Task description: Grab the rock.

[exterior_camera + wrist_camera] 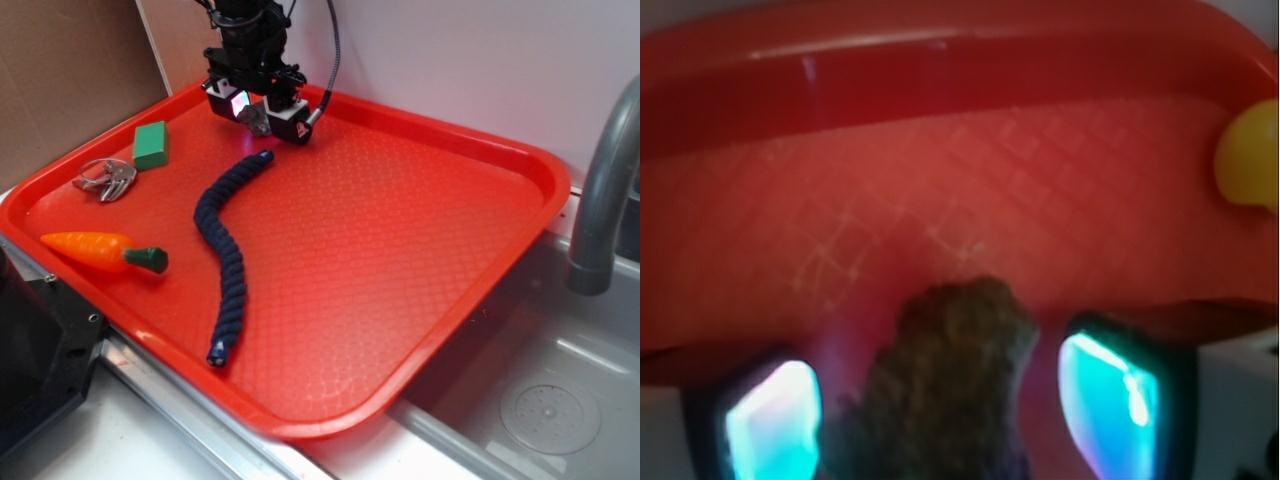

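At the red tray's (500, 215) twelve o'clock edge, the gripper (258, 112) fingers (1110, 395) are open around the rock (940, 385); its jagged faces could let it twist free when lifted.

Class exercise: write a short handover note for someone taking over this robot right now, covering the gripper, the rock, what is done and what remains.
Gripper: at the tray's far edge, its fingers either side of the rock.
Rock: between the fingers; the wrist view shows it filling the gap. It is still on the tray.
Done: gripper set around the rock.
Left: close the fingers on the rock, then lift.
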### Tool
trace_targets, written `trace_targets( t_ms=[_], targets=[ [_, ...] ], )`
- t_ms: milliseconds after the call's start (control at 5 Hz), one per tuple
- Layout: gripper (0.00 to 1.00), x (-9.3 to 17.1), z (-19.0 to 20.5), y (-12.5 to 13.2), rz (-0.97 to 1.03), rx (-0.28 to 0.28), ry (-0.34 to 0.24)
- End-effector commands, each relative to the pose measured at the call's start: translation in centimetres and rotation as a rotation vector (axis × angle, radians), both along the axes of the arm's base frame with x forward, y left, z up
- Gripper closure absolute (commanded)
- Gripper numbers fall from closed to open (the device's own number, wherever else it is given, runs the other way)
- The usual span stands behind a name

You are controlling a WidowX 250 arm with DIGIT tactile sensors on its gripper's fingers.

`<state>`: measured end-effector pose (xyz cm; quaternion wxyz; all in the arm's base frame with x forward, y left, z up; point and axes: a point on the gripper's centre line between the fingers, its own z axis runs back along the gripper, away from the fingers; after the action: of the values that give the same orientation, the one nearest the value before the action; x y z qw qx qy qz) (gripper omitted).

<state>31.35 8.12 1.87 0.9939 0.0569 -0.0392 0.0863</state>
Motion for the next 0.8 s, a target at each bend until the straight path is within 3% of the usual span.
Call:
trace_targets(
  t_ms=[0, 200, 400, 600],
  targets=[
    [1.00, 0.0, 0.7, -0.2, -0.013, 0.013, -0.010],
    [1.00, -0.5, 1.4, -0.2, -0.012, 0.023, -0.020],
    [1.00, -2.9, 6.4, -1.4, -0.067, 0.064, -0.042],
    [1.00, -7.2, 11.2, -3.7, -0.098, -0.007, -0.159]
  ],
)
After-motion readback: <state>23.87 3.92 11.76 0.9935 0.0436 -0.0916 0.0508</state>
